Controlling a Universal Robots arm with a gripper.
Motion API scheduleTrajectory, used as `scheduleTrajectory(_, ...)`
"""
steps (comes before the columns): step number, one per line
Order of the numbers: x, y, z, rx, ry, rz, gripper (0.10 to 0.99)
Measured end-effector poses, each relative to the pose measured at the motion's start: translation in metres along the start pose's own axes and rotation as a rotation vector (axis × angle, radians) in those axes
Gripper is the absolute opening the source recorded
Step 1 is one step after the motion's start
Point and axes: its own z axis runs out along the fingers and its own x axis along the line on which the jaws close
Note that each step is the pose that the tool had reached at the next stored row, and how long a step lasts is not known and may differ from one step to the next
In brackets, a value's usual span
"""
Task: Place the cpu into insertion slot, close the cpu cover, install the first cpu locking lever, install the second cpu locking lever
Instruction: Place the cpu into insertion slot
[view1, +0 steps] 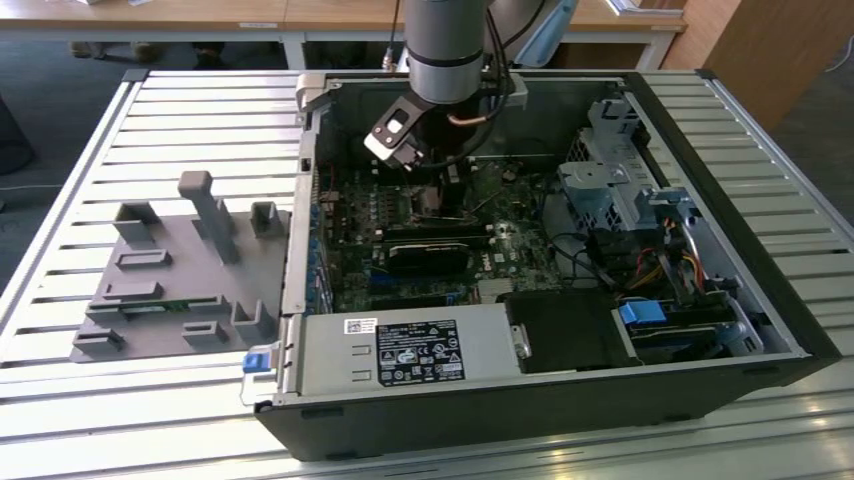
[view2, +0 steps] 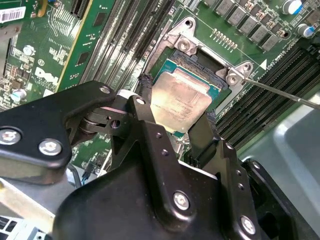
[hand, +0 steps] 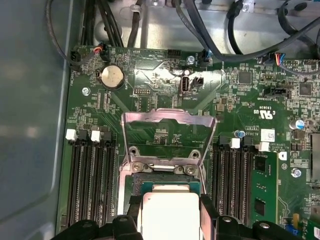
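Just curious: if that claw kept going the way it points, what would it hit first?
Probably the insertion slot: the claw, gripping the cpu, points straight at it. How near they are is unclear.

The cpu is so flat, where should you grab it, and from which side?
Probably by two opposite thin edges, coming down from above its silver face. The cpu is a flat square with no handle, face up at the insertion slot, and the gripper pinches it edge to edge that way.
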Motion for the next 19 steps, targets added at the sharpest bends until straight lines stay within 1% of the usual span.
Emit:
scheduleTrajectory(6, 0.0013, -0.0001, 0.0010, 0.000, -0.0001, 0.001, 0.541)
scheduleTrajectory(12, 0.0053, 0.0000, 0.0016, 0.000, -0.0007, 0.009, 0.541)
scheduleTrajectory(19, 0.0055, -0.0004, 0.0066, 0.000, -0.0010, 0.010, 0.541)
